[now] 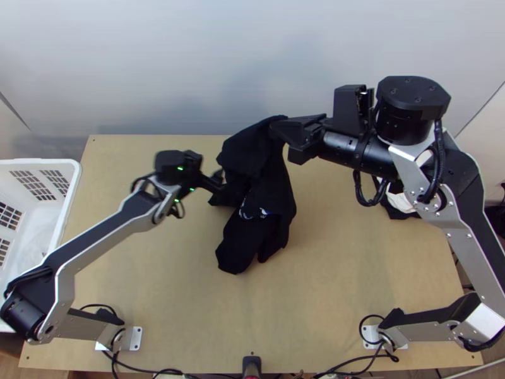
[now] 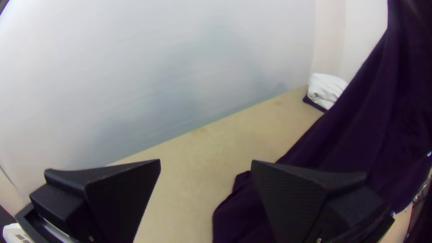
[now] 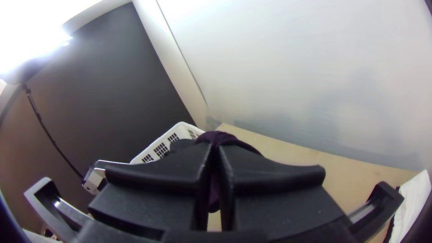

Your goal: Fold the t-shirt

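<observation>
The black t-shirt (image 1: 243,243) hangs loosely bunched over the counter (image 1: 353,271). At its left side, the left gripper (image 1: 221,181) has its jaws spread; at its far upper end, the right gripper's (image 1: 276,128) jaws pinch the fabric.

- From my remote seat, this looks like a robotics lab or similar test room.
- My silver-grey and black left arm (image 1: 101,237) and right arm (image 1: 466,243) stand on metal plates at the light wooden table (image 1: 341,271), lower left and lower right.
- Thin black cables (image 1: 142,369) run along its near edge.
- A plain pale wall (image 1: 189,69) backs everything.
</observation>
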### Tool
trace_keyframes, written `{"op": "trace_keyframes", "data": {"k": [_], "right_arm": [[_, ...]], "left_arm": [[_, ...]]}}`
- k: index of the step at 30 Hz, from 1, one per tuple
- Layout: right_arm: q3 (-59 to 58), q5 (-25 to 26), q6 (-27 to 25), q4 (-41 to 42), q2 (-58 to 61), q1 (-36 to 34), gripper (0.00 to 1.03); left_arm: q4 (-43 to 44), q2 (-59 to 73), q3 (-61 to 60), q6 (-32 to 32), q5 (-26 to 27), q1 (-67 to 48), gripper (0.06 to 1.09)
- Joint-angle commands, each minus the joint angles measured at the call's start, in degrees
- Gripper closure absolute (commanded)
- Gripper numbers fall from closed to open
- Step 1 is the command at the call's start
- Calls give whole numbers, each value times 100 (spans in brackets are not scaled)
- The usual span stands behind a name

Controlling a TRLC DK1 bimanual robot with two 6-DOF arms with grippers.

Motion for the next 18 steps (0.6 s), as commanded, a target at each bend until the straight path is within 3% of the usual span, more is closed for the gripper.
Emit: {"op": "trace_keyframes", "data": {"k": [1,7,18], "right_arm": [[-235,5,8,7,-138,-107,100],[-358,5,8,51,-155,-142,100],[-516,5,-1,86,-226,-406,100]], "left_arm": [[-342,-607,-261,632,336,817,11],[-1336,-1477,-156,799,1321,976,11],[-2127,-1908,11,447,1540,-650,11]]}}
